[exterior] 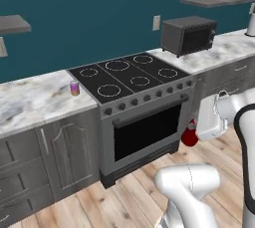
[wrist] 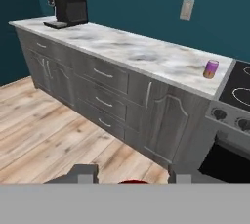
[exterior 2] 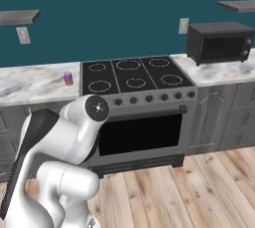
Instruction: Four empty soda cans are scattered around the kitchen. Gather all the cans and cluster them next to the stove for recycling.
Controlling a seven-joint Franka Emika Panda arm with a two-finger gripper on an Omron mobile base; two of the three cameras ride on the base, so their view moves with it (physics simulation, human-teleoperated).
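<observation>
Red can (exterior: 190, 136) between gripper (wrist: 133, 175) fingers — low, off-counter

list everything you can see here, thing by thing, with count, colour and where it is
purple soda can: 1, purple-magenta with silver top, upright on the counter just left of the stove
red soda can: 1, red, held in the gripper in front of the oven
stove: 1, black cooktop, steel front, set between the counters
toaster oven: 1, dark grey, counter right of the stove
coffee machine: 1, black, far end of the left counter
counter: marbled white over grey cabinets
gripper: 1, white, closed on the red soda can
</observation>
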